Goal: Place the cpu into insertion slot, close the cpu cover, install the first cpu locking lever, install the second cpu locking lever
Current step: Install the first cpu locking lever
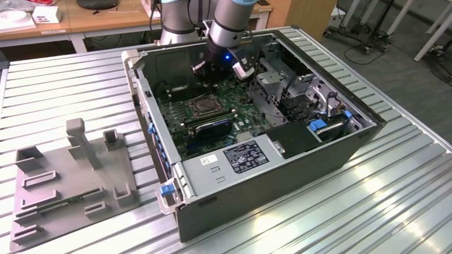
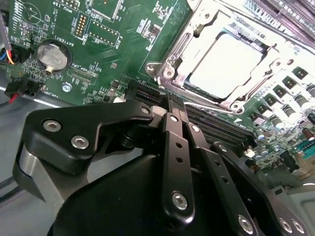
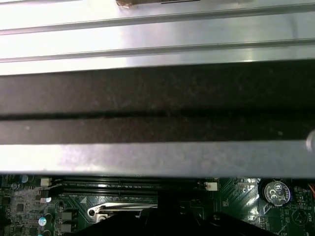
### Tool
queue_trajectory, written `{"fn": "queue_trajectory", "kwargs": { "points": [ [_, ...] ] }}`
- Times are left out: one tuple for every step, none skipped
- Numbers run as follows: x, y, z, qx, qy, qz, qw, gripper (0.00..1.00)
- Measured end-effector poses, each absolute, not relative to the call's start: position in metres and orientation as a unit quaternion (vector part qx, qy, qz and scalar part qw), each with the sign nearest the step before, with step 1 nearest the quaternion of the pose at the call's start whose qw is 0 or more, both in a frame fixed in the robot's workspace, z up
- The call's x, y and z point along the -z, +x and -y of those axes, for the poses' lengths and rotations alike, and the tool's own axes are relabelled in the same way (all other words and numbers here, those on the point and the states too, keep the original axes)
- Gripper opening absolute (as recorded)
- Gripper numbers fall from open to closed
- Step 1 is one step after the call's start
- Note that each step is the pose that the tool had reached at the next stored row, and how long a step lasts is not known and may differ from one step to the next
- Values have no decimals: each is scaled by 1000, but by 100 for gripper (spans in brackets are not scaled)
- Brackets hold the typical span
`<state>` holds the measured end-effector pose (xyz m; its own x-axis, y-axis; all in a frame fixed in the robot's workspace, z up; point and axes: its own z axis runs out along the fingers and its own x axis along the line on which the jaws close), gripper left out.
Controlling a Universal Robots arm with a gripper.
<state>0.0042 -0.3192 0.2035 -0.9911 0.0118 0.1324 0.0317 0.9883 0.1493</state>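
One grey fixture (image 1: 71,174) lies at the exterior view's left on the slatted bench (image 1: 395,211), close beside the open computer case (image 1: 282,180) in the middle. Inside the case, on the green board (image 1: 244,108), the insertion slot (image 1: 202,106) sits flat. My arm stands just behind it, a little toward the exterior view's right.

In the second wrist view the fingers of my tool (image 2: 170,103) are pressed together, and I see nothing between them. The tips hang over the black memory slots (image 2: 221,128), which run across between me and the socket. Beyond them is the cpu (image 2: 224,61), already seated in the slot, its pale metal top facing up away from the board. The cpu cover (image 2: 170,66) seems to lie down around it as a frame. Being square, the cpu has no real long axis; its near edge runs parallel to the memory slots. Whether the frame is locked, I cannot tell.
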Motion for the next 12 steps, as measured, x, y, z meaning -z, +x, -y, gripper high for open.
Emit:
{"fn": "queue_trajectory", "kwargs": {
  "points": [
    [-203,4,319,75,-11,995,66,11],
    [-203,4,319,75,-11,995,66,11],
    [-203,4,319,75,-11,995,65,11],
    [-202,4,319,75,-11,995,65,11],
    [-202,4,319,75,-11,995,65,11],
    [-201,4,319,75,-11,995,65,11],
    [-201,4,319,75,-11,995,65,11],
    [-200,4,319,74,-11,995,64,11],
    [-200,4,319,74,-11,995,64,11],
    [-200,4,319,73,-11,995,64,11],
    [-200,4,319,72,-11,995,64,11],
    [-200,4,319,71,-11,995,64,11]
  ]
}}
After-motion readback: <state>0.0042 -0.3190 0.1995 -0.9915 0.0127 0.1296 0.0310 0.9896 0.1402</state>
